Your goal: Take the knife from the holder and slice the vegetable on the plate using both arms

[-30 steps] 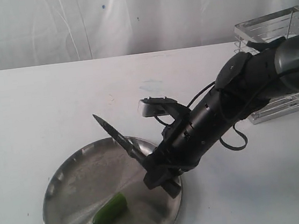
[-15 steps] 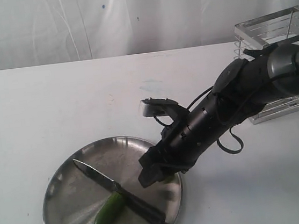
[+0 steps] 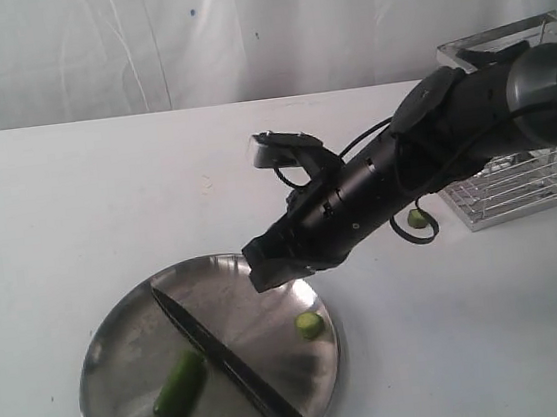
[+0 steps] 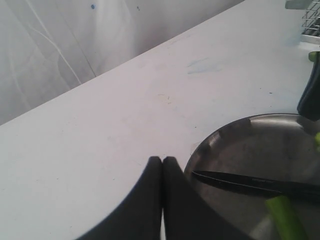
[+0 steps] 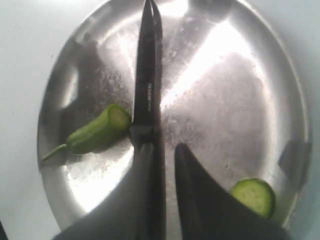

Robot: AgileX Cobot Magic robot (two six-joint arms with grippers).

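The knife (image 3: 225, 360) lies flat on the plate (image 3: 102, 339), its tip toward the far left and its handle at the near rim. The vegetable, a green chili (image 3: 178, 384), rests just left of the blade with its cut end up against it (image 5: 97, 131). My right gripper (image 3: 261, 276) hangs above the plate's far rim, jaws narrowly open with nothing between them (image 5: 164, 146). My left gripper (image 4: 162, 159) is shut and empty, beside the plate's left rim (image 4: 250, 145). The holder (image 3: 517, 181) stands at the far right.
One round green slice (image 3: 309, 324) lies on the plate's right side. Another green piece (image 3: 417, 218) sits on the white table near the holder. A white curtain closes off the back. The right arm slants from the holder down to the plate.
A second ago my right gripper held the knife over the plate. The knife then dropped across the chili and now lies loose. The gripper has pulled up and back; a slice has come off.
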